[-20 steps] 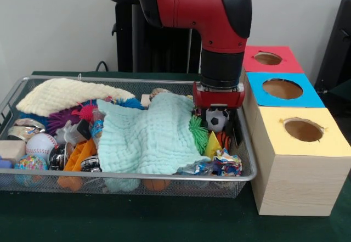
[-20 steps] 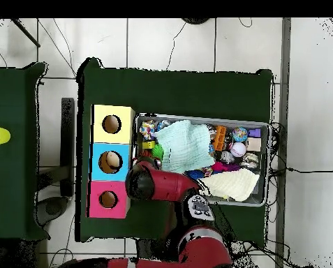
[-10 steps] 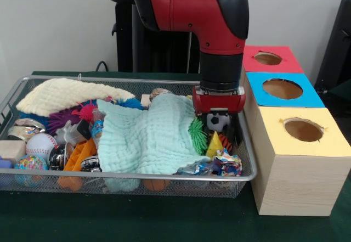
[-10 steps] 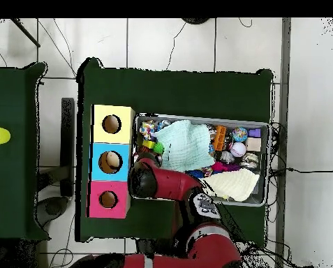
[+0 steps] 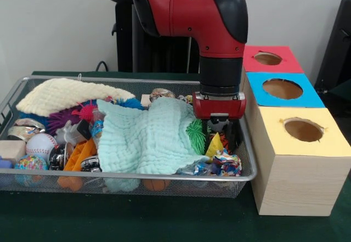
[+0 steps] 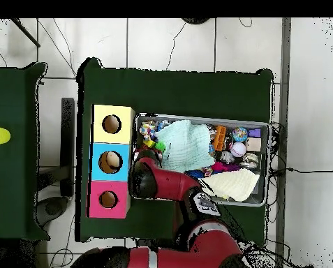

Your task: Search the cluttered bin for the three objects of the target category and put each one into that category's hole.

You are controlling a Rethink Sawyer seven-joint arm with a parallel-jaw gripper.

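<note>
Right end of the wire bin (image 5: 164, 175), beside the three boxes. The task's thing, as I read it, is the small pale-and-dark object (image 5: 219, 123) tucked directly under the red housing of the hand (image 5: 220, 134). It sits above the clutter, between the green spiky ball (image 5: 197, 134) and the bin's right wall. Only a sliver of it shows. It looks rounded, so I judge it has no long axis and no facing to manage, but I cannot confirm this.

The hand is spread, not pinching the object. In the overhead view the arm (image 6: 162, 183) covers only part of this corner.

Below the hand lie a yellow wedge (image 5: 215, 145) and a crinkled wrapper (image 5: 222, 164). To the left, the mint cloth (image 5: 145, 135) drapes over the bin's middle.

To do this step well, I would:
- close the hand on the object, then lift straight up until the object clears the bin rim, so nothing snags on the spiky ball or the cloth;
- then carry it sideways over the boxes;
- centre it over the hole before letting go.

The boxes stand on the green counter (image 5: 164, 220), touching one another: the yellow box (image 5: 290, 165) nearest the camera, then the blue box (image 5: 258, 88), then the red box (image 5: 255, 66). Which hole is the right one is not shown.
</note>
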